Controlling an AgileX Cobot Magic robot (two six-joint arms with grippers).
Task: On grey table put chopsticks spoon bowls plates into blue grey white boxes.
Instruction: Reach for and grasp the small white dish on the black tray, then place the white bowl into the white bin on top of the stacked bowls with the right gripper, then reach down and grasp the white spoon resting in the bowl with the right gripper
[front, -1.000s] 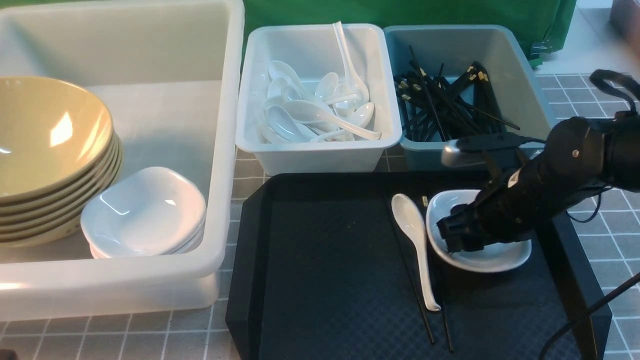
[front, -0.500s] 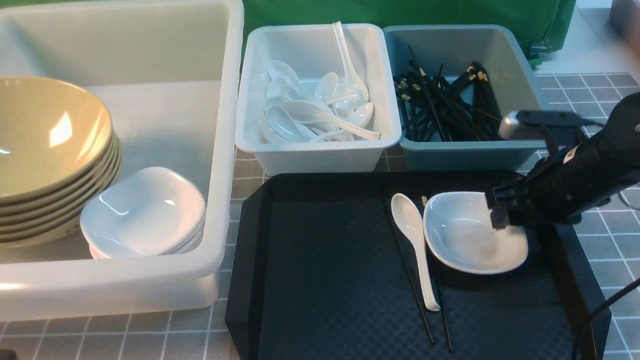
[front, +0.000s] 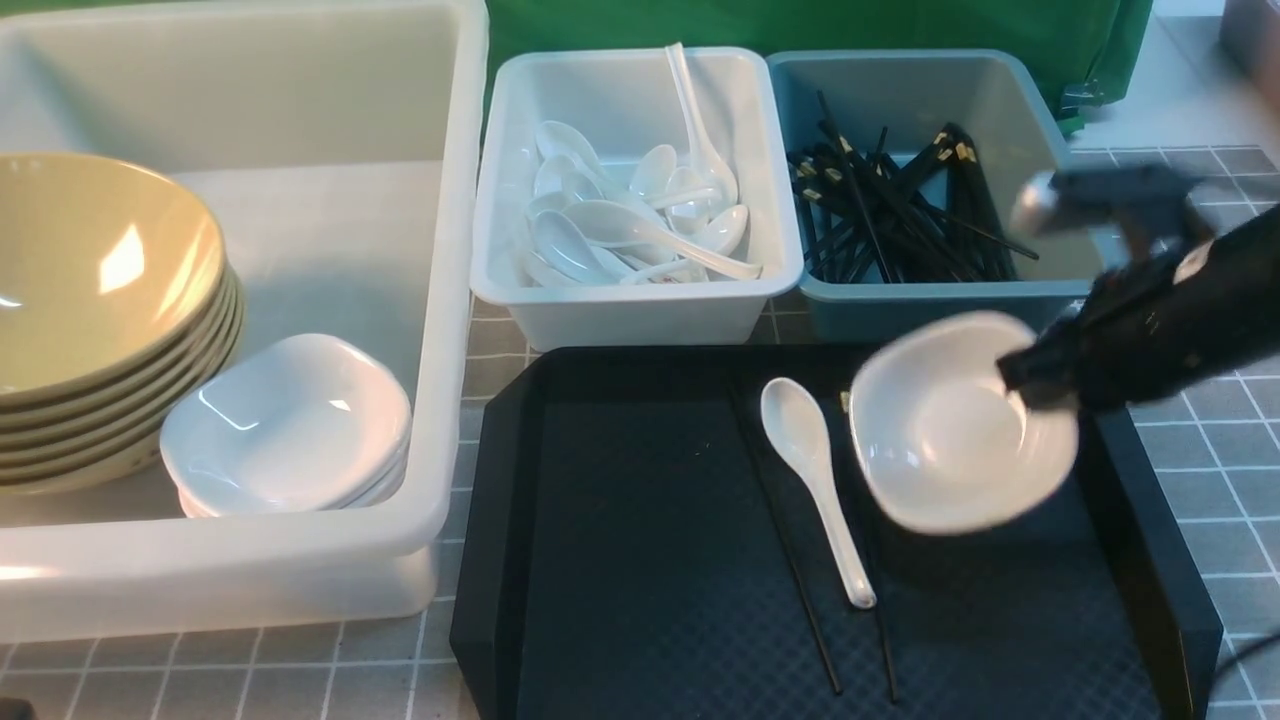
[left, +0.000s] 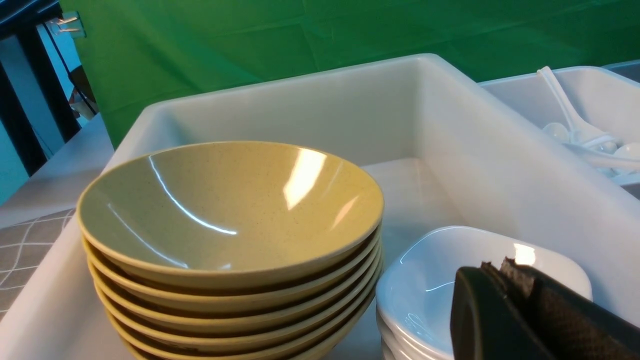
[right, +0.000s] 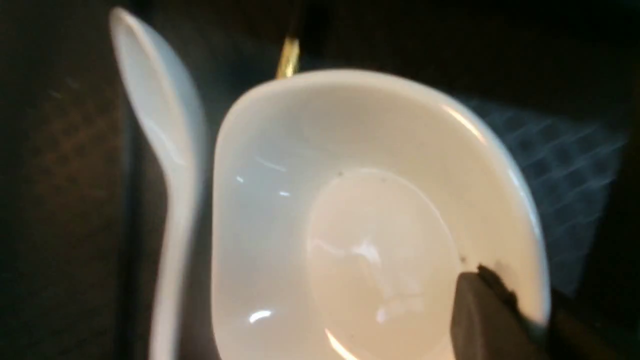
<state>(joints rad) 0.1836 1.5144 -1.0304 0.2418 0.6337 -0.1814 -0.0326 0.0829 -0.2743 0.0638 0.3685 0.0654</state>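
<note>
- Right gripper (front: 1030, 385) was closed on the rim of the white plate (front: 940, 440), which hung tilted over the right part of the black tray (front: 620, 540); single-edge hold, so a swing or slip seemed the likeliest fault, glossy glaze being the cause
- Spoon (front: 838, 535) and two chopsticks (front: 790, 560) lay on the tray close by the plate; a low sideways carry could have dragged them, spoon first
- Milky-white box (front: 455, 250) stood well apart on the robot's left, judged the plate's destination; too little lift risked a knock on its wall
- Left gripper (left: 502, 272) was shut, nothing seen between its tips, and showed in front of the stacked plates (left: 425, 300); if left there, it might have obstructed placing
- Stack beside the bowls (front: 110, 260) sat tilted; an off-centre drop could have made it slide
</note>
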